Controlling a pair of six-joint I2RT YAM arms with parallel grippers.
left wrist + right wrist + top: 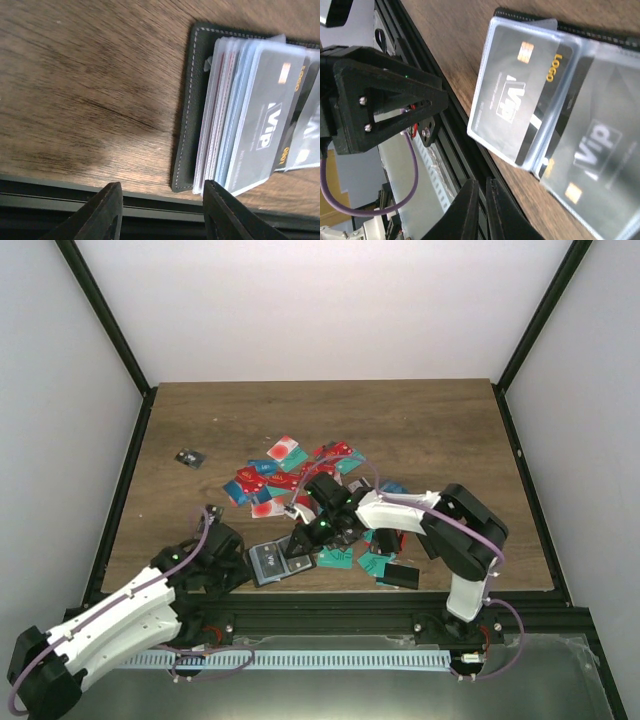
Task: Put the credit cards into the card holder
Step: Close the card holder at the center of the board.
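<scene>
Card holder point(187, 100), small black stitched bifold wallet with clear plastic pockets: lies open and flat, just ahead and to the right of the left gripper point(162, 186). Left gripper: about half open, black fingers apart, nothing between them but the black rail at the table's edge. Right gripper point(482, 181): fingers pressed all but together, empty, poised just short of the same wallet. Directly ahead of it, in the nearest clear sleeve: black VIP card point(520, 95) with gold lettering. Farther out, beyond both grippers: loose pile of red, teal and blue plastic credit cards point(285, 475), spread over the table, nearer the right arm than the left.
</scene>
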